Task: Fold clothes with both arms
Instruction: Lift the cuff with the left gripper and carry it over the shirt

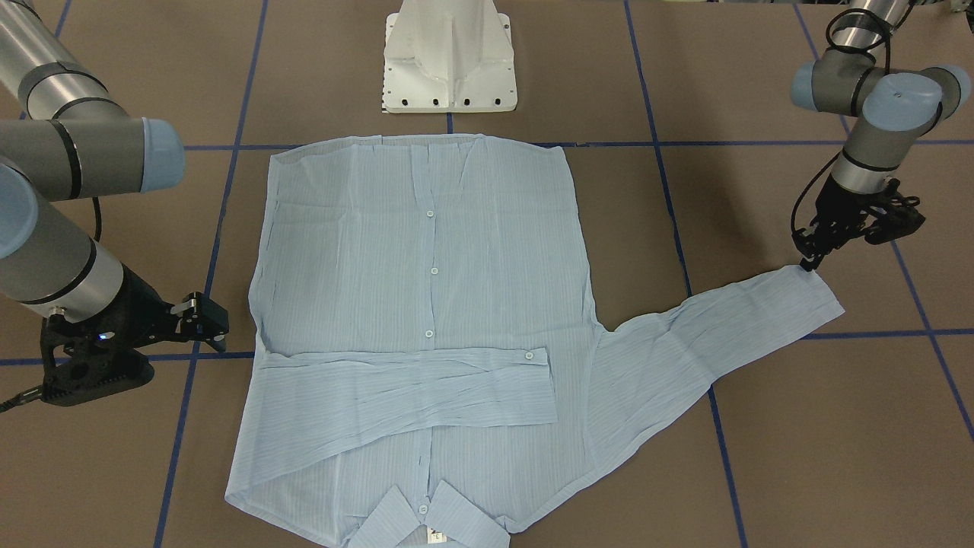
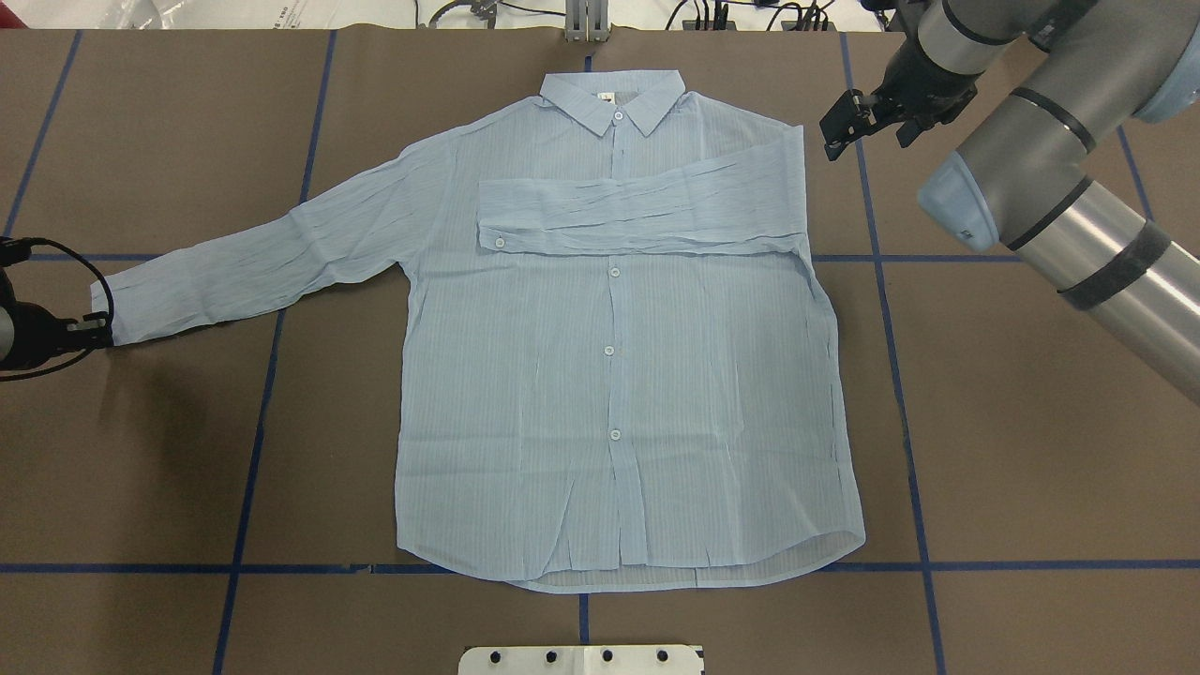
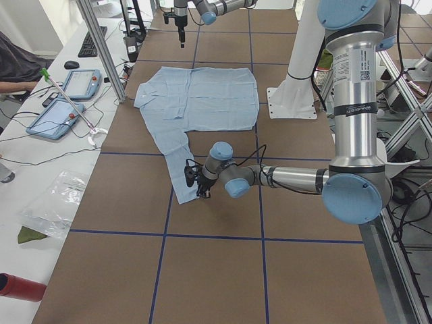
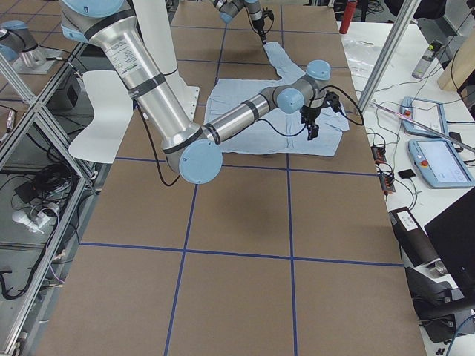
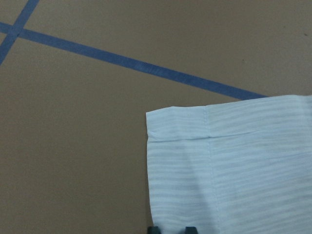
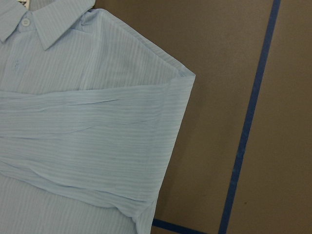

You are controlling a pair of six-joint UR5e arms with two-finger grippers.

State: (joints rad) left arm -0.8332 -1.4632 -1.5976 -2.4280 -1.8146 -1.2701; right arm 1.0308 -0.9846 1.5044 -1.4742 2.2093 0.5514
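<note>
Brown taped table [image 2: 1031, 450]; shirt [image 2: 609, 375] flat; right fingers [image 2: 834, 131] wide, left fingers [image 5: 154, 229] nearly shut.

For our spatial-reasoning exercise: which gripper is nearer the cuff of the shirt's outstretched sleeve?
Left. The left gripper is right at the cuff edge; the right gripper hovers beyond the opposite side of the shirt, off the cloth.
</note>
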